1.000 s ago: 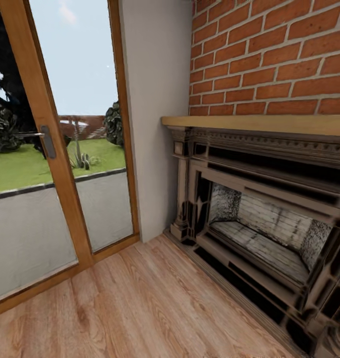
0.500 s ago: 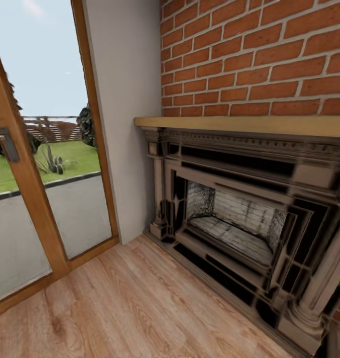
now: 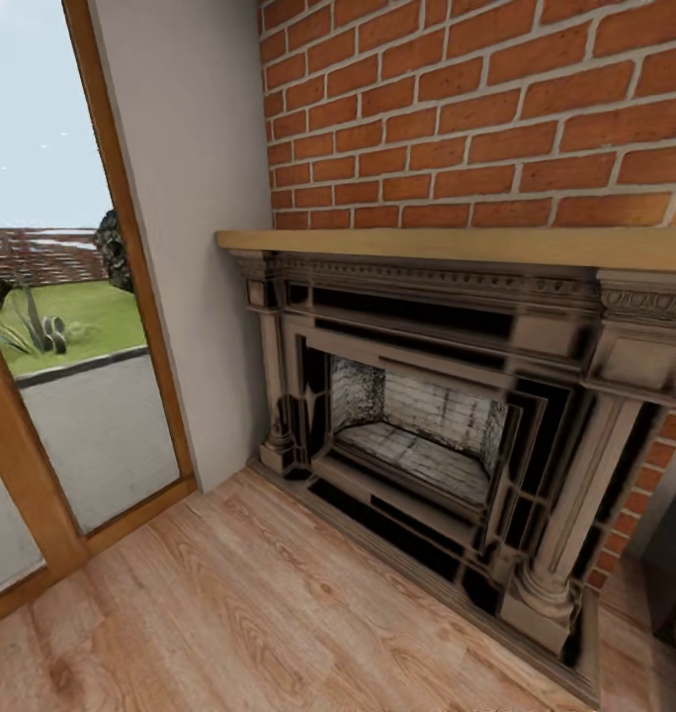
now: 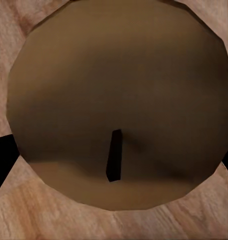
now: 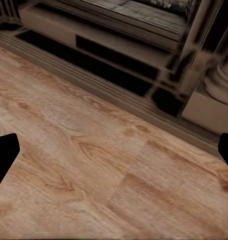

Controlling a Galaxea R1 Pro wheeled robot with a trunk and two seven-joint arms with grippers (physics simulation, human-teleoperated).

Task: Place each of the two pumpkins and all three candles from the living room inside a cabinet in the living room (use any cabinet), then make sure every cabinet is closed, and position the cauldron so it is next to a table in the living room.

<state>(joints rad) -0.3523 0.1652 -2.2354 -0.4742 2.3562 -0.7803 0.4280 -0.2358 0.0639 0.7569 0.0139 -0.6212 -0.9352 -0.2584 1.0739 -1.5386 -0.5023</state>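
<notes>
Ahead of you: fireplace (image 3: 427, 435) against brick wall (image 3: 476, 109), mantel shelf (image 3: 457, 245) on top. Glass door (image 3: 51, 326) to your left. Floor (image 3: 229, 613) in front. Candle (image 4: 119, 100) between left jaws, above floor.

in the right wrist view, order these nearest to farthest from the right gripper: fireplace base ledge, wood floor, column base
1. wood floor, directly beneath the gripper
2. fireplace base ledge, the dark strip beyond the floorboards
3. column base, pale block behind that ledge, off to one side

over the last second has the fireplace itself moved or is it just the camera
No. The fireplace keeps its place against the brick wall and glass door; the whole picture slid left, so the camera turned right.
</notes>
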